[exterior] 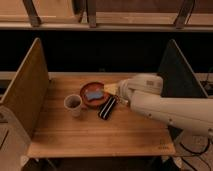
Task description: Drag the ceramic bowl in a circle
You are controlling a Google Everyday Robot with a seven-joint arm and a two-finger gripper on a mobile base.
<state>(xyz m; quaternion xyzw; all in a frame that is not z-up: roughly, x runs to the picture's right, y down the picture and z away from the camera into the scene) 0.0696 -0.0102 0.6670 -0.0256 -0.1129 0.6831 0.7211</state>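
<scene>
- Jaws released, grasping nothing; pale two-finger gripper (107, 107) sits beside shallow reddish-brown ceramic bowl (86, 99) on wooden table (100, 132).
- Hook 1 finger inside the rim, press lightly, sweep slowly, clear of small white cup (73, 104).

Dim warm light shadows the table (100, 136) (backdrop nearly black), the gripper (107, 108) pale beside the ceramic bowl (85, 98).

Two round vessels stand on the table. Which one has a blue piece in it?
The ceramic bowl: shallow, reddish-brown, wider than the white cup, whose inside is dark. The hand is by its right edge.
</scene>
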